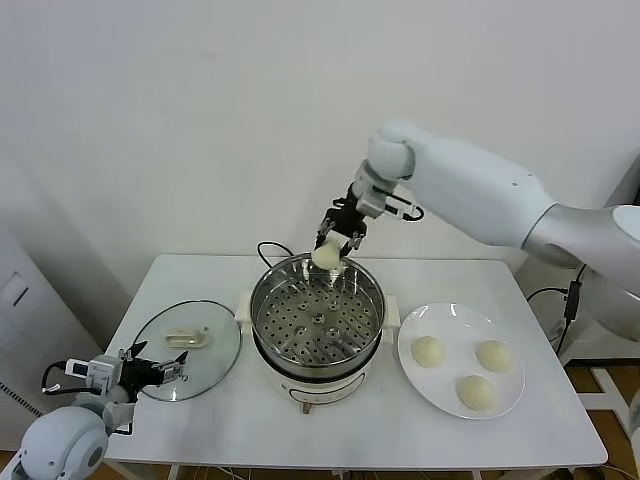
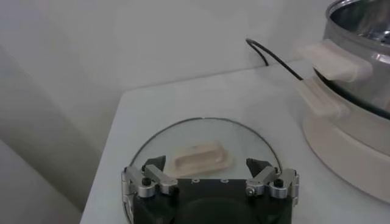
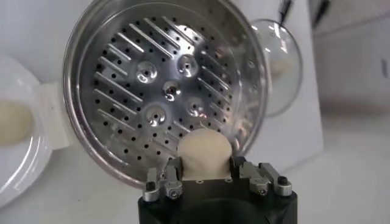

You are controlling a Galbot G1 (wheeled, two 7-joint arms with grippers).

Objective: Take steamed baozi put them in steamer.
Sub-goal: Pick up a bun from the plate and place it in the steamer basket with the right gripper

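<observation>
Baozi (image 1: 326, 256) sits pinched in our right gripper (image 1: 334, 243), above the steamer (image 1: 317, 322) rim at 12 o'clock.
We should lower toward the tray's centre before releasing (three wait on the plate (image 1: 505, 345) at 3 o'clock); left gripper (image 1: 158, 371) idles wide over the lid (image 1: 215, 345).

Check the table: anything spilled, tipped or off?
Nothing stands out. The steamer sits upright, its glass lid flat beside it, three baozi on the plate, a fourth in the right gripper.

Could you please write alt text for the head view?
The right gripper holds a baozi over the far rim of the open steamer. Three more buns sit on a white plate; the idle left gripper hovers open by the glass lid.
</observation>
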